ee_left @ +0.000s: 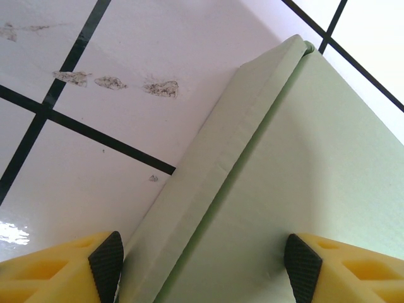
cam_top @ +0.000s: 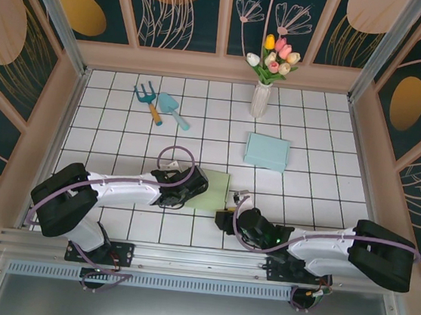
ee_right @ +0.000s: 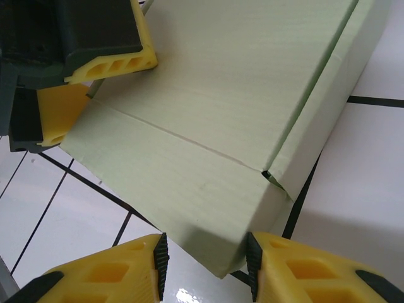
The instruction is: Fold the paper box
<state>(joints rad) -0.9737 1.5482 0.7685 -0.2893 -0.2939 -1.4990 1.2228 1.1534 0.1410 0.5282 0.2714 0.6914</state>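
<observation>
A light green paper box (cam_top: 214, 190) lies flat on the tiled table between my two grippers. My left gripper (cam_top: 194, 183) is at its left edge. In the left wrist view that gripper (ee_left: 205, 268) is closed on the box's edge, one pad against the folded side flap (ee_left: 208, 170) and the other on the top panel. My right gripper (cam_top: 226, 219) is at the box's near corner. In the right wrist view it (ee_right: 207, 265) stands open with the box corner (ee_right: 214, 214) between its pads (ee_right: 252, 262), the left pad clear of the paper.
A folded pale blue box (cam_top: 267, 151) lies behind the green one. A white vase of tulips (cam_top: 261, 96) stands at the back, with a toy fork (cam_top: 150, 100) and trowel (cam_top: 172, 110) at the back left. Wooden walls enclose the table.
</observation>
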